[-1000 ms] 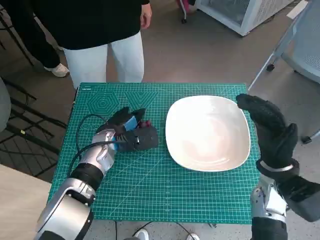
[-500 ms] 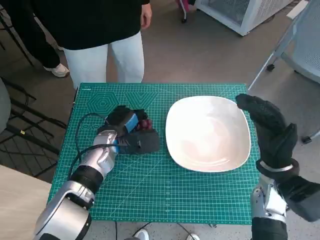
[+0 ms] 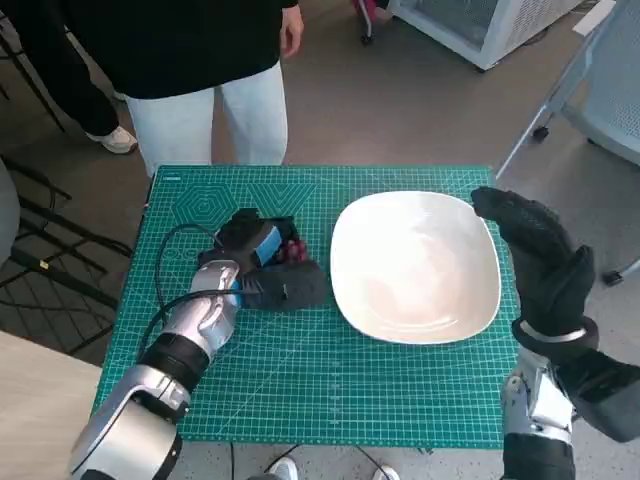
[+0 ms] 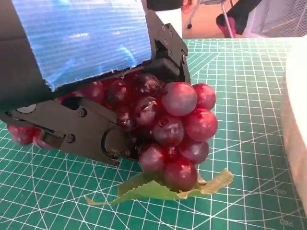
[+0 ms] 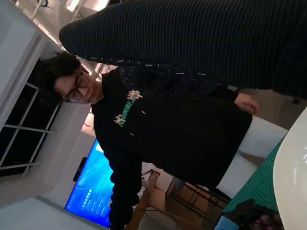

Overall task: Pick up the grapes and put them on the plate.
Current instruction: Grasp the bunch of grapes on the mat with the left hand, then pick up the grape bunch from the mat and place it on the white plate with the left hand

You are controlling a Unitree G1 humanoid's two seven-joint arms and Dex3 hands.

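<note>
On the green cutting mat [image 3: 330,390] covering the counter, left hand [image 3: 262,268] sits just left of the white plate [image 3: 415,265]; its black fingers [image 4: 91,134] are closed round the bunch of red grapes [image 4: 168,129], blue-taped back on top; in the left wrist view the bunch sticks out past the fingers, with its lowest grapes on a green leaf [image 4: 163,189] that lies flat on the mat; can't tell whether the bunch itself is lifted clear or resting; grapes are beside the plate edge [image 4: 295,124], not on it; in the head view only a few red grapes [image 3: 292,250] show between the hand and the plate rim; a black cable [image 3: 170,255] loops on the mat by the left forearm; right hand [image 3: 535,255] in the black glove is raised over the plate's right edge, fingers spread, holding nothing; a person [image 3: 200,60] in a black top and white trousers stands at the far side of the counter; same person shows in the right wrist view [image 5: 168,129], under the dark band of the glove [image 5: 201,33].
</note>
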